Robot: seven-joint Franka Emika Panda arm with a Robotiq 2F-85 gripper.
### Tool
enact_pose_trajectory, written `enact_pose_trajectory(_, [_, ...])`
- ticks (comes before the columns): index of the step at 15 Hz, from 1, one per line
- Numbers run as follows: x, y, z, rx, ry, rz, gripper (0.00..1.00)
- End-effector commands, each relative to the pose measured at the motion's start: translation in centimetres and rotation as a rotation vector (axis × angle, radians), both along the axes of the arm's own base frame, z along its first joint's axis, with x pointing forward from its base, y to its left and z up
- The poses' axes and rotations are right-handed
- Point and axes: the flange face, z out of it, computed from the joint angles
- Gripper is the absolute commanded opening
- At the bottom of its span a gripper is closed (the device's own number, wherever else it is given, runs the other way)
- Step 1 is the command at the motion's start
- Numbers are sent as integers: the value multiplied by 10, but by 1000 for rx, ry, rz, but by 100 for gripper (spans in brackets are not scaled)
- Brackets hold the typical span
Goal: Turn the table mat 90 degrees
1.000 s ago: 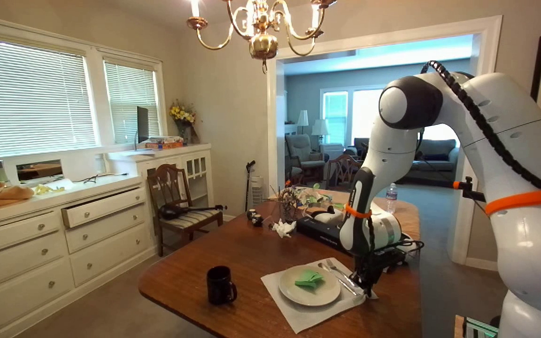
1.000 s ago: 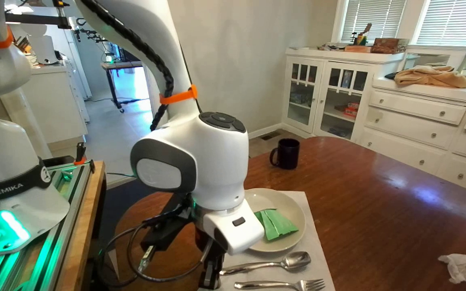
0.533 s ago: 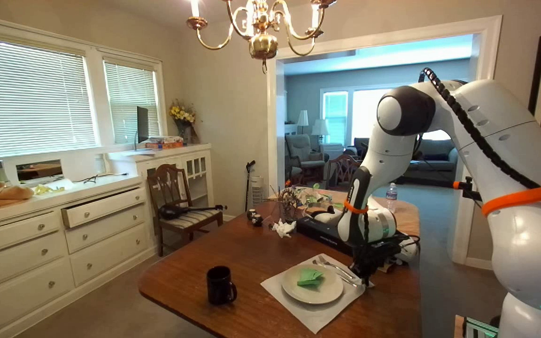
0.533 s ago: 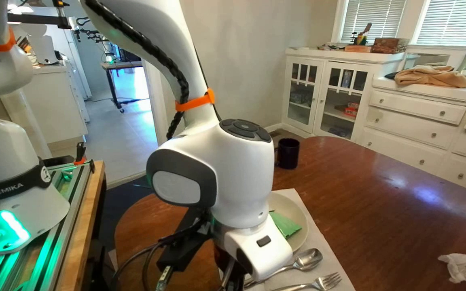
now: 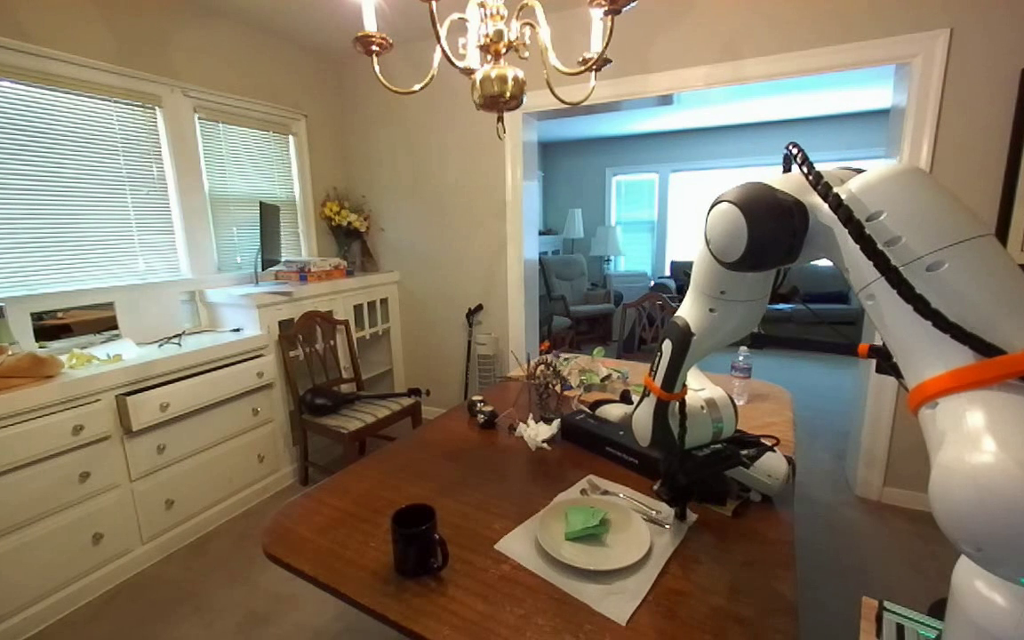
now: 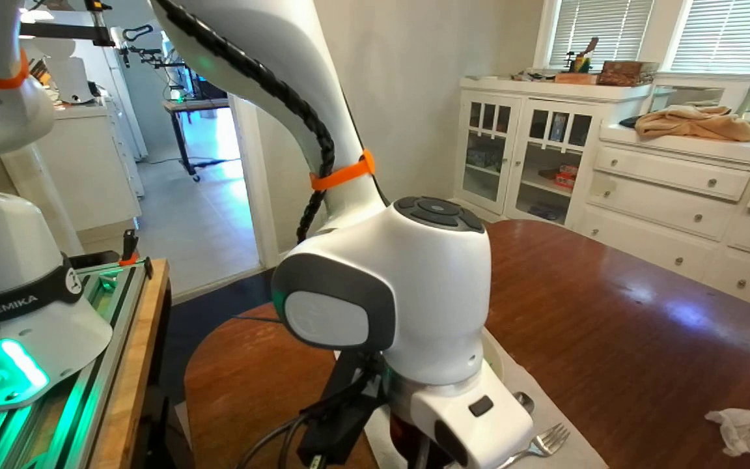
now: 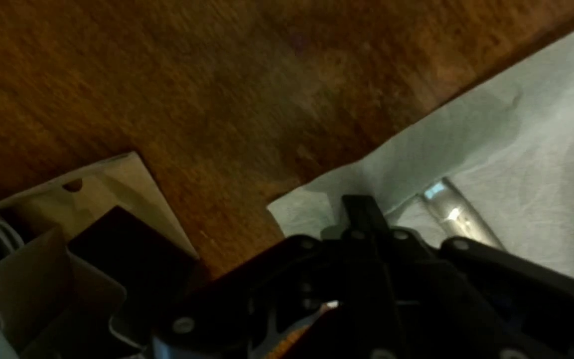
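The pale grey-white table mat [image 5: 620,594] lies on the wooden table in both exterior views, partly hidden by the arm in an exterior view [image 6: 578,453]. My gripper [image 5: 681,512] is at the mat's corner. In the wrist view my gripper [image 7: 361,203] is shut, with the mat corner [image 7: 302,209] pinched and creased between its fingers. The edge is lifted slightly into a fold there. A round white plate [image 5: 556,544] with a green napkin [image 5: 585,523] stands on the mat. A fork [image 6: 549,440] and a spoon [image 6: 523,402] lie beside the plate.
A black mug [image 5: 417,540] stands apart from the mat. A black box [image 5: 610,444] and crumpled white tissue [image 5: 537,432] are farther back. An opened cardboard box [image 7: 137,199] lies near the gripper. A metal handle [image 7: 461,214] is close to the fingers.
The gripper has pulled the mat corner across the table, away from the robot base. The mat has turned, and the plate, napkin and cutlery have moved with it. The mug has not moved.
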Motion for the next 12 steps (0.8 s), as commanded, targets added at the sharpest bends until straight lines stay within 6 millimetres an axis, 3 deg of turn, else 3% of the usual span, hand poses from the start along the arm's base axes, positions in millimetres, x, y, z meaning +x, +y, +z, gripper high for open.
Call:
enact_pose_trajectory(1, [-2,-5,14,-10,23,-9,0])
enact_pose_trajectory(3, [-18,8,35,-17,17,5,0])
enact_pose_trajectory(6, [-44,43,60,-14,16,63,0])
enact_pose_trajectory(9, [-57,93,80,17,0,168,0])
enact_pose_trajectory(12, [-60,150,87,33,2,288,0])
